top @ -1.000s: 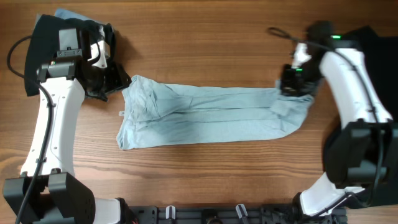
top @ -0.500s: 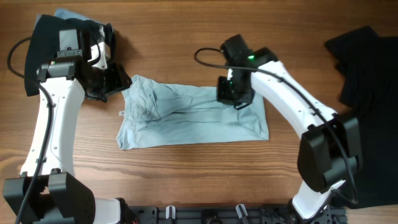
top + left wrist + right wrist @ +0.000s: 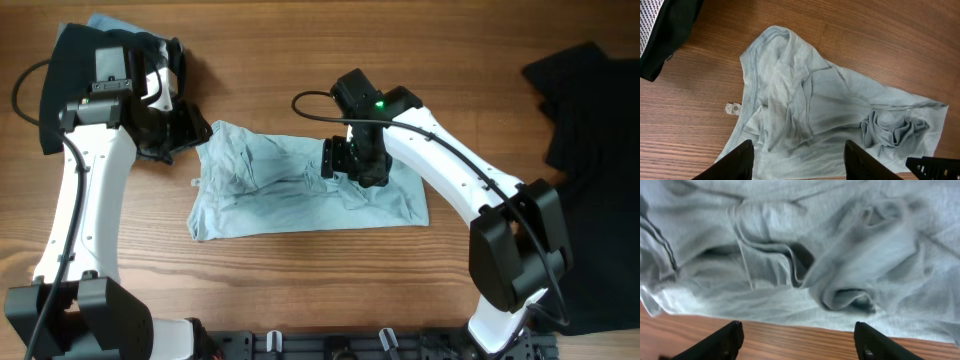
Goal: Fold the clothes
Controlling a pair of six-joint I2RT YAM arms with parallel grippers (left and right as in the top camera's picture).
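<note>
A brown wood-grain table (image 3: 300, 60) fills my whole view; it lies flat and bare apart from the laundry, and nothing of the room beyond its edges shows.

The large pale light-blue cotton T-shirt (image 3: 250, 195) lies between my two grippers as a narrow band. Its crew-neck end and small white label (image 3: 731, 107) lie just ahead of the left gripper (image 3: 797, 147). Directly below the right gripper (image 3: 797, 326) the shirt's other end lies doubled over onto the body in a crumpled wad (image 3: 840, 280).

Both grippers are empty. The right one's fingers stand spread wide above the wad, with only the near hem and wood between them. The left one's fingers are spread too, hovering off the cloth on the collar side.

I'd judge this shirt about halfway done. It is narrowed lengthwise and a cross fold is laid, but roughly: the top layer is rucked and needs flattening, and probably one more fold after that.

A heap of black cloth (image 3: 60, 60) with a bit of blue showing lies behind the left gripper, under that arm. A spread black garment (image 3: 590, 90) lies well off to the outer side of the right gripper. Both look unfolded, so most of the job remains.
</note>
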